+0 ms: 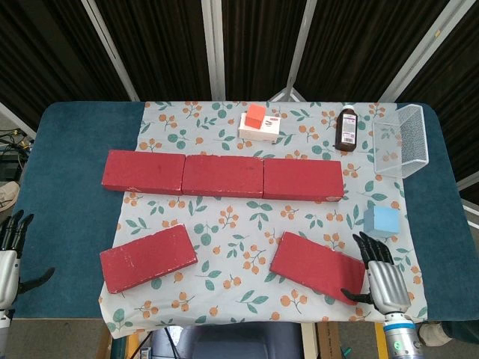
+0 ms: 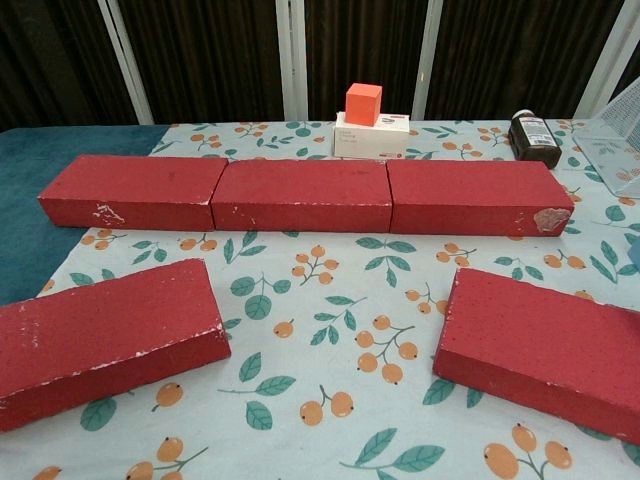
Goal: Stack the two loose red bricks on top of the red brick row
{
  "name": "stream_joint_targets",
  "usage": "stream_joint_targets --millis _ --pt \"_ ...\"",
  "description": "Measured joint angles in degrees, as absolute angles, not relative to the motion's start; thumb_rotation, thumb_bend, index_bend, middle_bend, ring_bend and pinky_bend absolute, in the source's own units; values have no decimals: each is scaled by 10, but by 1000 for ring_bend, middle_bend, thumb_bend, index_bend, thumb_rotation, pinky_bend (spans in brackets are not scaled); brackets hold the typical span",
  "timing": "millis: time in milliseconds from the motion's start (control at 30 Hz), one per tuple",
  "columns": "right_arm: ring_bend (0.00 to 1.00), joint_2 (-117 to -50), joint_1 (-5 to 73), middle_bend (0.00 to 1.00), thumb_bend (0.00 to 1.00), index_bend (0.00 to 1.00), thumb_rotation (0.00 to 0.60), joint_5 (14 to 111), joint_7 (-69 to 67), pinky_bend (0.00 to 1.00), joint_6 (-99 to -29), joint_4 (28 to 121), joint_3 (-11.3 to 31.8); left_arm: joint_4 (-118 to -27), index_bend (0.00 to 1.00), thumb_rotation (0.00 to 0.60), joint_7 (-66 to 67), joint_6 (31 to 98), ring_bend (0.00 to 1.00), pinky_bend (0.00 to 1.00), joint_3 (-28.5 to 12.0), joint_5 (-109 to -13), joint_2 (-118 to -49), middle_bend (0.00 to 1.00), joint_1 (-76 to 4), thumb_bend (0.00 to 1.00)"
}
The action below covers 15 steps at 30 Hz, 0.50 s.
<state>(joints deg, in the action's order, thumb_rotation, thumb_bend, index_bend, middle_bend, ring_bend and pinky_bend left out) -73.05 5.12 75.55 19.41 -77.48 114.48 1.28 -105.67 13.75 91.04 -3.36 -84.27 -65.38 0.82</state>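
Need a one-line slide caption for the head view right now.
Right hand open at the right loose red brick; left loose red brick and three-brick row untouched.

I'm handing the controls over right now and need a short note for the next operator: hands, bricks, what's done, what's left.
Left hand: open, holding nothing, at the table's near left edge, away from the bricks.
Right hand: open, fingers spread, at the right end of the right loose red brick, not gripping it.
Left loose red brick: flat on the floral cloth, untouched.
Row of three red bricks: laid end to end, nothing on top.
Done: nothing stacked. Left: lift both loose bricks onto the row.
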Motion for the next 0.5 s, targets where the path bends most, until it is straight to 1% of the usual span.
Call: stream_joint_targets --millis 200,500 --pt "0 -771 73 11 54 0 600 702 279 0 -761 1169 20 -1056 64 600 134 911 0 119 -33 -842 -652 0 8 2" --pt "0 -825 105 10 55 0 600 607 365 0 -754 1183 35 -1055 63 600 132 907 0 119 -35 -835 -650 0 7 3"
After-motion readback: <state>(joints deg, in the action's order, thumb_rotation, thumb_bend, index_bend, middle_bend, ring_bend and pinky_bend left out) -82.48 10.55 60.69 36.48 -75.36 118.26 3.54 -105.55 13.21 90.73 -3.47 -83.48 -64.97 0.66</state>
